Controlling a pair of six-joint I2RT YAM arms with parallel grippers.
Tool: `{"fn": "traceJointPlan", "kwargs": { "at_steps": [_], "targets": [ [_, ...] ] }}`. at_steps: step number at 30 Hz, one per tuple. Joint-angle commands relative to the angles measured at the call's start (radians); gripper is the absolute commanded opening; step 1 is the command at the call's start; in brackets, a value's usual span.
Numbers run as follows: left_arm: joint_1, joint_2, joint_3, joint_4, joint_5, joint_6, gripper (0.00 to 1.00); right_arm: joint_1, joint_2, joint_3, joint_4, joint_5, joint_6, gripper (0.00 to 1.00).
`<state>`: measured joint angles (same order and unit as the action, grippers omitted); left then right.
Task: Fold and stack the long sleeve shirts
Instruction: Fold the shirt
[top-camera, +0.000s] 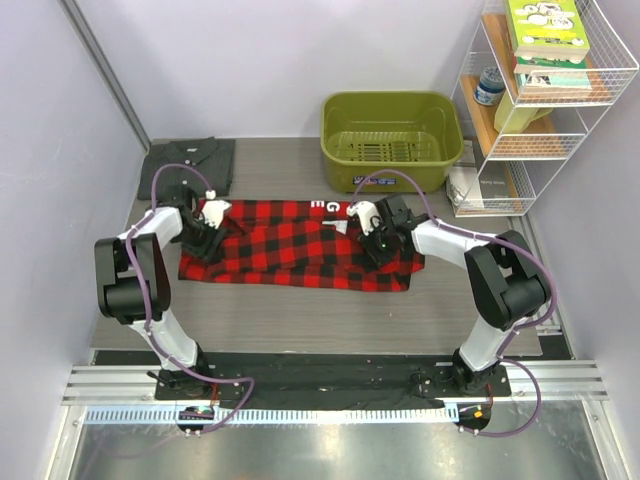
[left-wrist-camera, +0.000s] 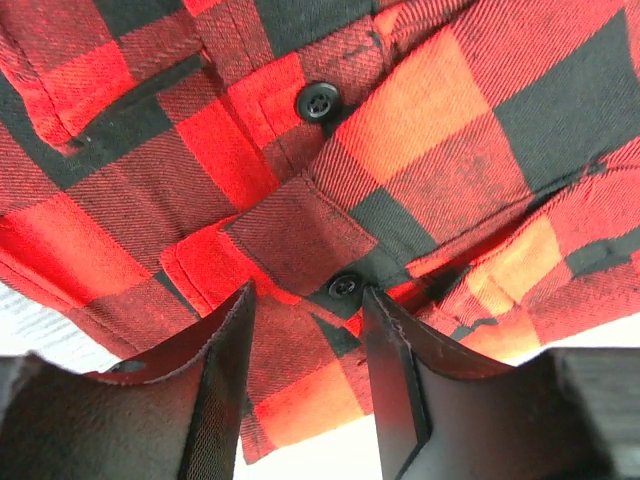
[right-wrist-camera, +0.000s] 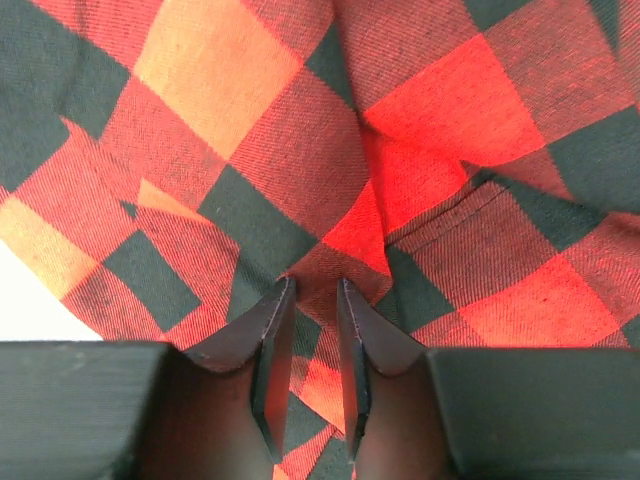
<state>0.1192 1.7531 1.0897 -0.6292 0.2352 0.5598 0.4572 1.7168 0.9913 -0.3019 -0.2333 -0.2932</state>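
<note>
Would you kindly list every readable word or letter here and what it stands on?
"E G": white letters on the table, at the far edge of the plaid shirt.
Book covers on the wire shelf: too small to read.
Leaflet at the shelf's foot: too small.
Wrist views: no text.

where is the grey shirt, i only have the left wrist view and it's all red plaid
observer: the grey shirt lies folded at the far left corner of the table, apart from the plaid shirt.
operator: what's the right gripper doing
observer: the right gripper is down on the plaid shirt's right end, nearly closed, with a ridge of fabric in it.
operator: anything behind the plaid shirt
observer: a green basin stands at the far edge, to the right of the grey shirt.
</note>
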Motion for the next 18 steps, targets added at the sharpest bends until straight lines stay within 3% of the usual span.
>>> {"fn": "traceJointPlan", "kwargs": {
  "at_steps": [1, 6, 10, 12, 14, 15, 18],
  "targets": [
    [0.066, -0.067, 0.022, -0.168, 0.141, 0.069, 0.50, 0.009, -0.052, 0.012, -0.046, -0.026, -0.035, 0.29],
    [0.069, -0.115, 0.162, -0.138, 0.246, -0.067, 0.55, 0.009, -0.101, 0.066, -0.077, -0.086, -0.040, 0.29],
    [0.109, -0.041, 0.260, -0.119, 0.268, -0.320, 0.63, 0.009, -0.111, 0.116, -0.085, -0.142, -0.024, 0.29],
    [0.155, 0.008, 0.279, -0.118, 0.308, -0.360, 0.71, 0.009, -0.105, 0.127, -0.083, -0.150, -0.006, 0.29],
    [0.187, 0.067, 0.317, -0.157, 0.352, -0.385, 0.73, 0.009, -0.102, 0.136, -0.083, -0.152, -0.001, 0.29],
    [0.224, 0.089, 0.328, -0.168, 0.366, -0.389, 1.00, 0.009, -0.103, 0.138, -0.083, -0.152, 0.000, 0.29],
    [0.282, 0.152, 0.366, -0.217, 0.401, -0.365, 1.00, 0.009, -0.097, 0.138, -0.078, -0.155, 0.005, 0.30]
  ]
}}
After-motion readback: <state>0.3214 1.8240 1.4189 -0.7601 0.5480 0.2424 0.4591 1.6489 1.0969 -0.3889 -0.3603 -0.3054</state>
